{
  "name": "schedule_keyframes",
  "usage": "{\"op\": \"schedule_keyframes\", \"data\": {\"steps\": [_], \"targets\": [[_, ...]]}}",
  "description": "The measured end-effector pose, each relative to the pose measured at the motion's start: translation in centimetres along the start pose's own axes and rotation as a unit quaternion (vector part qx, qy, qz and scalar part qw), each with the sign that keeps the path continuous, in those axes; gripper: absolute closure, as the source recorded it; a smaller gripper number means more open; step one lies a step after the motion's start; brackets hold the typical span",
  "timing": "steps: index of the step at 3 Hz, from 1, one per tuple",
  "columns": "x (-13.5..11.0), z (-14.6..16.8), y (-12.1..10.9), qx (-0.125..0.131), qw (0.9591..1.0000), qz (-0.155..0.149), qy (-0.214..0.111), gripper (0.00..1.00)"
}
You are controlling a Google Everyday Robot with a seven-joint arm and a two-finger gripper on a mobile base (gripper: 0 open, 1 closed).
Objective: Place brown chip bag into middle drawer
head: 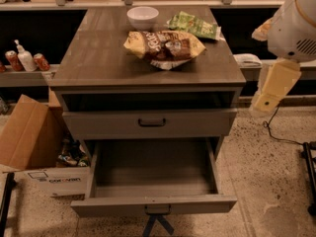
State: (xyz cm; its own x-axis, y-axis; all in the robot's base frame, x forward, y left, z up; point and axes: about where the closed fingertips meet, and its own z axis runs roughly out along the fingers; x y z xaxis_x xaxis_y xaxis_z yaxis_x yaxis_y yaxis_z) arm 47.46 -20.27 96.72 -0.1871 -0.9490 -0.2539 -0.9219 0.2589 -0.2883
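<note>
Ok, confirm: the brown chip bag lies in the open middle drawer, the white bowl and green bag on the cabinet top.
Wrong: the camera view shows the brown chip bag on the cabinet top, by the white bowl and green bag; nothing lies in the open middle drawer. The gripper hangs right of the cabinet.

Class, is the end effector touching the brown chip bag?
Apart. Camera view shows the end effector right of the cabinet, well clear of the brown chip bag on top.

Yellow-tan-and-brown chip bag [164, 46], grey wood-grain middle drawer [153, 173], cream gripper [269, 94] at the right.
</note>
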Motion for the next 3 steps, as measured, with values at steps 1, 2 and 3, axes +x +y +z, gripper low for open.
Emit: {"op": "schedule_keyframes", "data": {"steps": [1, 2, 3], "targets": [[-1.4, 3.0, -2.6, 0.005, 0.9989, 0.028, -0.037, 0.0], [-1.6, 3.4, -2.7, 0.005, 0.9989, 0.026, -0.039, 0.0], [-2.8, 7.0, -6.0, 0.018, 0.9984, 0.003, -0.054, 0.0]]}}
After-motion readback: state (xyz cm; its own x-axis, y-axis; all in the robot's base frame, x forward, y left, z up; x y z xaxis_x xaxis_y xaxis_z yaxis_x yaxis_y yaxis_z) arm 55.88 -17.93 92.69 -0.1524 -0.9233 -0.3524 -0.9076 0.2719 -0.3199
